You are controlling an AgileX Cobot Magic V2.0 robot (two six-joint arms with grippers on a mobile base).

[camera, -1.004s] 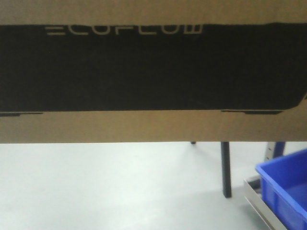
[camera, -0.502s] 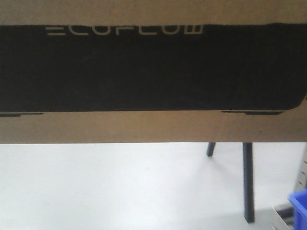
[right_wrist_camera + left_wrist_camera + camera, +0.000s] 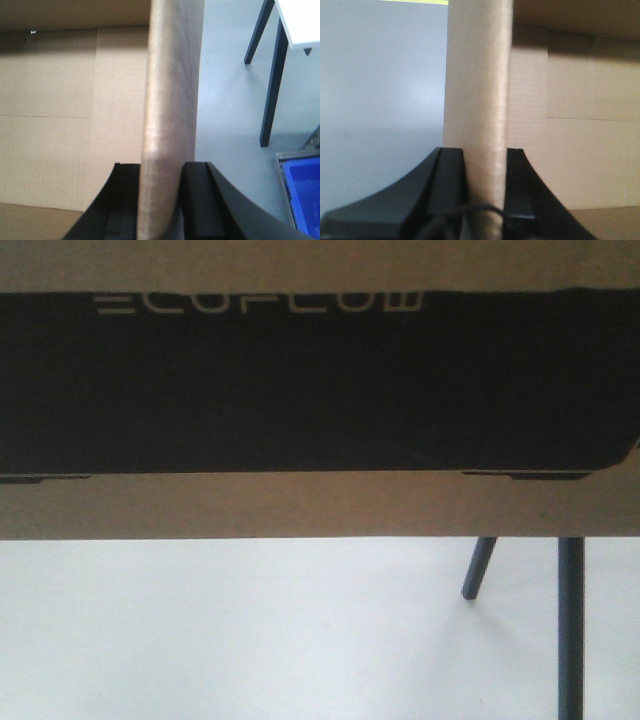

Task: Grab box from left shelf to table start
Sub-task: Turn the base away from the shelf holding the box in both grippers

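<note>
The box (image 3: 320, 505), a brown carton with a black panel reading ECOFLOW, fills the upper front view and hangs above the grey floor. My left gripper (image 3: 485, 150) is shut on one upright cardboard wall of the box (image 3: 477, 75), with a black finger on each side. My right gripper (image 3: 161, 165) is shut on the opposite wall (image 3: 172, 75) in the same way. The box's inside shows beside both walls. The table (image 3: 302, 22), white-topped with dark legs (image 3: 570, 630), stands to the right, apart from the box.
A blue plastic bin (image 3: 305, 197) sits at the lower right of the right wrist view. A grey metal rail (image 3: 281, 185), apparently the left shelf's, edges it. Grey floor (image 3: 230, 630) lies under the box.
The box stays fixed in the front view while the background slides right. The blue bin and metal rail have left that view, and the table legs have moved toward the right edge.
</note>
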